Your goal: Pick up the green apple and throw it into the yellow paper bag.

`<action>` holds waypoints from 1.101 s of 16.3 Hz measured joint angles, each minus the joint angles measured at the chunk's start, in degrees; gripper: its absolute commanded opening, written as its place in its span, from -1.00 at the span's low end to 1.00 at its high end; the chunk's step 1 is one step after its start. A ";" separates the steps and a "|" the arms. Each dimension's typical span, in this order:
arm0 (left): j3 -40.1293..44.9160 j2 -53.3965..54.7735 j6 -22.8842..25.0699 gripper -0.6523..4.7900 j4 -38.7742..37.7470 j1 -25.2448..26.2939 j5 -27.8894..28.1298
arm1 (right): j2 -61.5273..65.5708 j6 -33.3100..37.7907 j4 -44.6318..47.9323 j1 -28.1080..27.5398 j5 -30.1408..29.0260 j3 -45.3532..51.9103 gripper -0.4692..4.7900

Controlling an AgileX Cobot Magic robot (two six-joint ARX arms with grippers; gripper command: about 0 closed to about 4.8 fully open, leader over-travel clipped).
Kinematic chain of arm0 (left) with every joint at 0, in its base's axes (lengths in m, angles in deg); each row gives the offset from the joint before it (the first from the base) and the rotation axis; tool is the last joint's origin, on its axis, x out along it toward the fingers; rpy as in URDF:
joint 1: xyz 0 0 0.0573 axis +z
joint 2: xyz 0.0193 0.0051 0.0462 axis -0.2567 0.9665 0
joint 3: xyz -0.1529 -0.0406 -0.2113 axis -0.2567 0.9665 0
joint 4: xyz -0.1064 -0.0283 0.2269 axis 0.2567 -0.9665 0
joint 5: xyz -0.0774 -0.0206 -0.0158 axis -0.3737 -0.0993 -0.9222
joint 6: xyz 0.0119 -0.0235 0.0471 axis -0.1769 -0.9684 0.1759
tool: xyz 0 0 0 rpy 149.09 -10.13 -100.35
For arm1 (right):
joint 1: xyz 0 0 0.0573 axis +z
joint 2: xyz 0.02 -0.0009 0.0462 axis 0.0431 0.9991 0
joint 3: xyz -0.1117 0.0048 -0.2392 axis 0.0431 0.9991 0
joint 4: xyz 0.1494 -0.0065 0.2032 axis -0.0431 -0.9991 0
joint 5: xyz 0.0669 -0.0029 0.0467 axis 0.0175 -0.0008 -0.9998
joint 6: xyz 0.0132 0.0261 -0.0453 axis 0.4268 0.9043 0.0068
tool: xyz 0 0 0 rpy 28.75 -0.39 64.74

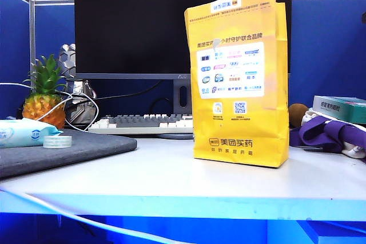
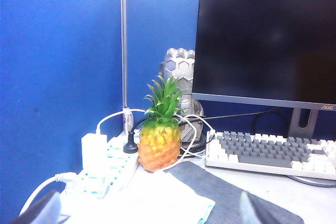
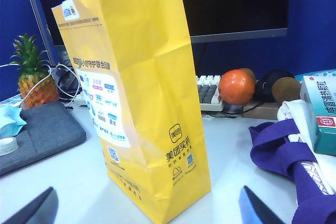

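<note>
On the worktop [image 1: 171,181], yellow paper bag [image 1: 240,84] upright; green apple visible in no view. Left fingers [image 2: 44,211] wide, empty, facing pineapple [image 2: 159,145]; right fingers [image 3: 39,208] wide, empty, low before bag. Risks taking orange fruit [image 3: 236,86] by mistake, or tipping the light bag

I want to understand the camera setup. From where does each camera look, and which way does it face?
Exterior view: low at the table edge, facing the yellow paper bag and monitor; no robot part shows.
Left wrist view: faces the pineapple and keyboard; open left gripper fingertips show.
Right wrist view: close to the bag; open right gripper fingertips show.
All three share the pineapple.
</note>
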 measured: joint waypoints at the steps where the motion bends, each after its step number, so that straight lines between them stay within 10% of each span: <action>1: 0.00 0.00 0.00 1.00 -0.02 0.00 0.00 | 0.00 0.00 0.00 0.00 0.00 0.00 1.00; 18: 9.99 0.00 0.00 1.00 -3.43 0.00 0.22 | 0.00 0.00 -0.28 -0.09 0.00 0.00 1.00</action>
